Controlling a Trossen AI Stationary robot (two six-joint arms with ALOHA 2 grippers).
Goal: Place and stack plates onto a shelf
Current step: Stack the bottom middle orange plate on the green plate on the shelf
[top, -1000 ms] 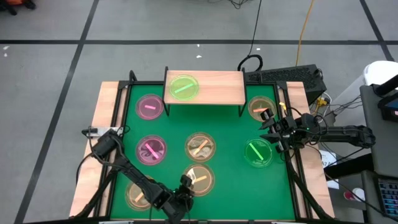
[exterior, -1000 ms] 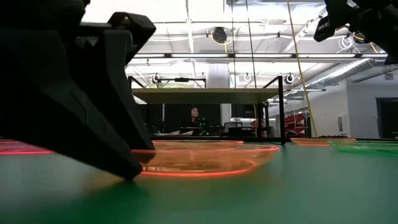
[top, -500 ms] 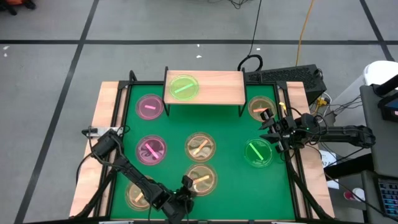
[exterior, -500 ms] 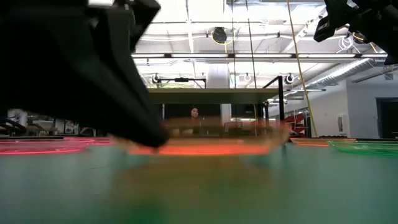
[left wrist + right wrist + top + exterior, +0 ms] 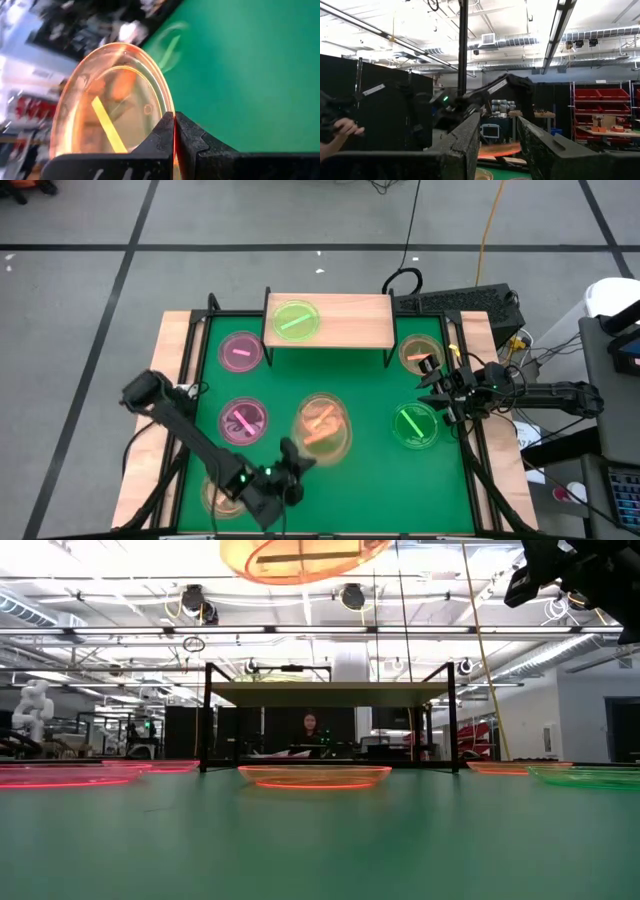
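The left gripper [image 5: 174, 131] has its dark, blocky fingers [image 5: 159, 137] pressed together on the thin rim of an amber plate [image 5: 325, 430], a round, shallow, glassy dish with a yellow-orange stick-like stripe inside; it is lifted clear of the green surface [image 5: 375, 405], and the low view shows it high in the air, tilted. In the high view it hangs over the middle of the surface, overlapping another amber plate [image 5: 318, 409] lying flat beneath it. Eight plates can be counted, all small, round and translucent: four amber, namely the lifted one, the one below it, one [image 5: 218, 495] at the near left corner partly under the left arm, and one [image 5: 420, 352] at the far right; two pink plates [image 5: 241, 352] [image 5: 243, 421] on the left side; and two green, one [image 5: 415, 426] on the surface at the right and one [image 5: 294, 320] resting on the left half of the shelf [image 5: 355, 322], a pale wooden board with visible grain on thin black legs at the far edge. The right gripper [image 5: 435, 393] hovers above the right edge between the far-right amber plate and the green one, its rough-textured fingers [image 5: 462, 142] spread apart and holding nothing.
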